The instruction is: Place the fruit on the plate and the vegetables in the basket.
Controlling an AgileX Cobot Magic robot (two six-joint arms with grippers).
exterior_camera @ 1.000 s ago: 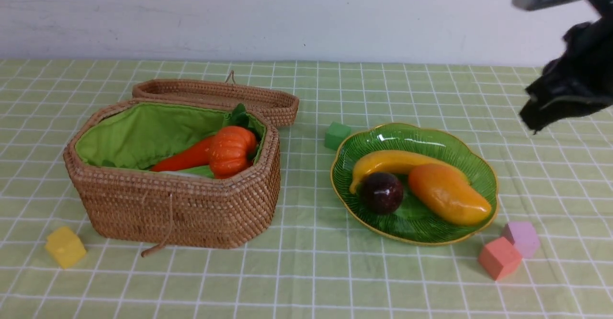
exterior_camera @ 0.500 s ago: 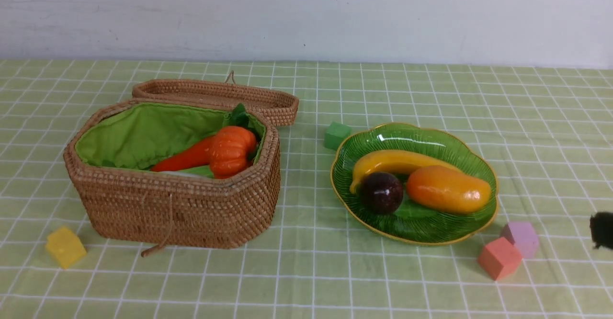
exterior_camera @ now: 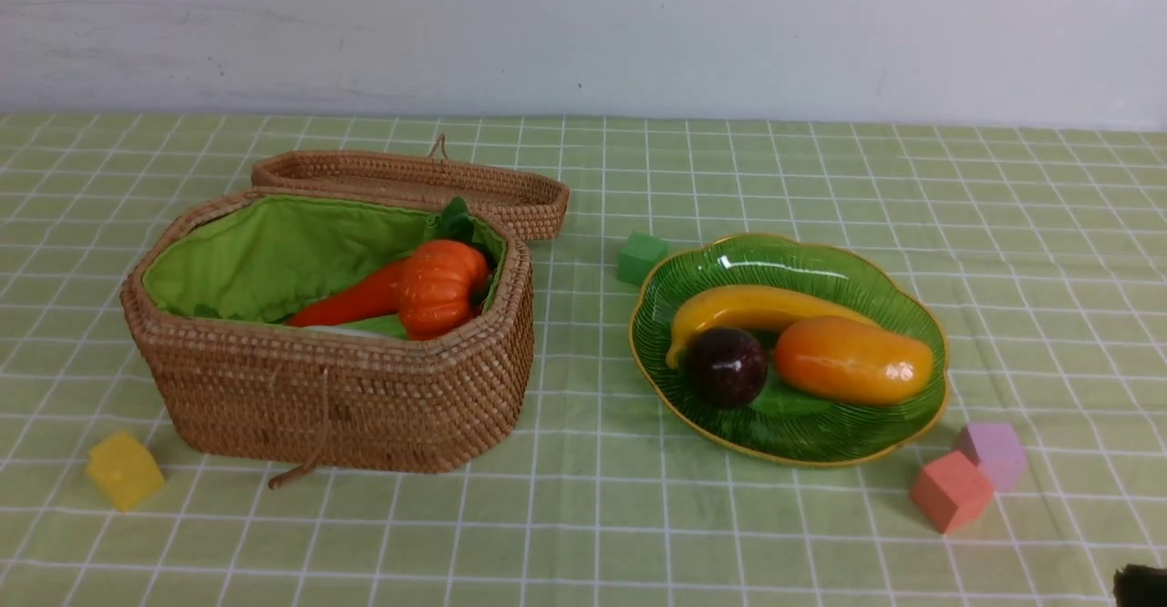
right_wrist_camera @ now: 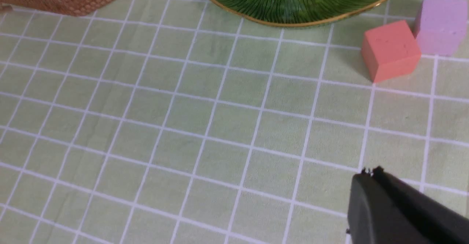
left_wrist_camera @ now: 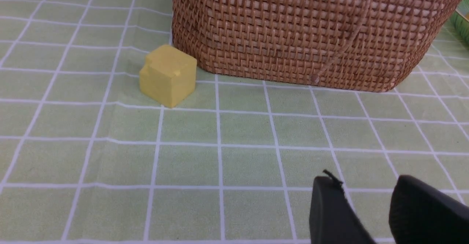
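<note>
Basket sits left on the green checked cloth, lid flopped open behind it. Inside, against the green lining: carrot and pumpkin at the right end, bit of green cucumber below them, dark leaves above. Radish not identifiable.

Plate is right of centre, holding banana at the far side, mangosteen near-left, mango near-right; mangosteen touches both.

Loose cubes: green cube just beside the plate's far-left rim, yellow cube near the basket's near-left corner, red cube and purple cube touching each other by the plate's near-right edge.

Left gripper: fingers slightly apart, nothing between them, low over bare cloth near the basket front. Right gripper: jaws fully closed, empty, over cloth on the near side of the red cube; only a dark sliver of it shows at the near-right corner in front view.
</note>
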